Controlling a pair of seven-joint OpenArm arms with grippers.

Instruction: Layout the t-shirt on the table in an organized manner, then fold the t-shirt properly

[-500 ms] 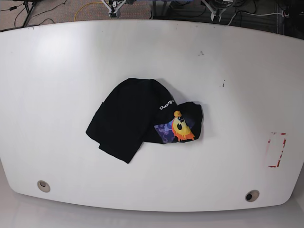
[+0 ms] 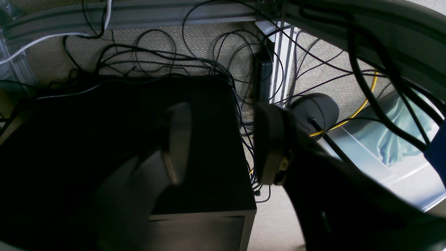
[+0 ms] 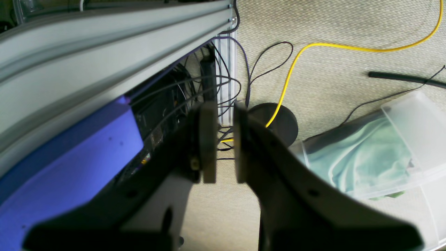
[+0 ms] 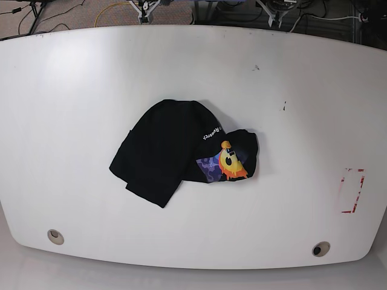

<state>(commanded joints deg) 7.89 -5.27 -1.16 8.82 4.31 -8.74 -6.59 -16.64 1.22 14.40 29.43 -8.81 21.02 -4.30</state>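
The t-shirt (image 4: 181, 154) is found bunched near the centre of the table (image 4: 72, 90), print partly folded under. The left gripper (image 2: 219, 143) is spread wide and the right gripper (image 3: 219, 143) narrowly parted; both empty, parked off the table, presumably awaiting the first reach.

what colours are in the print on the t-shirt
Yellow, orange and purple on the black t-shirt, plus small white lettering. The base view shows it best.

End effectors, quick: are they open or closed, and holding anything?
Left end effector: open, holding nothing.
Right end effector: open with a narrow gap, holding nothing.
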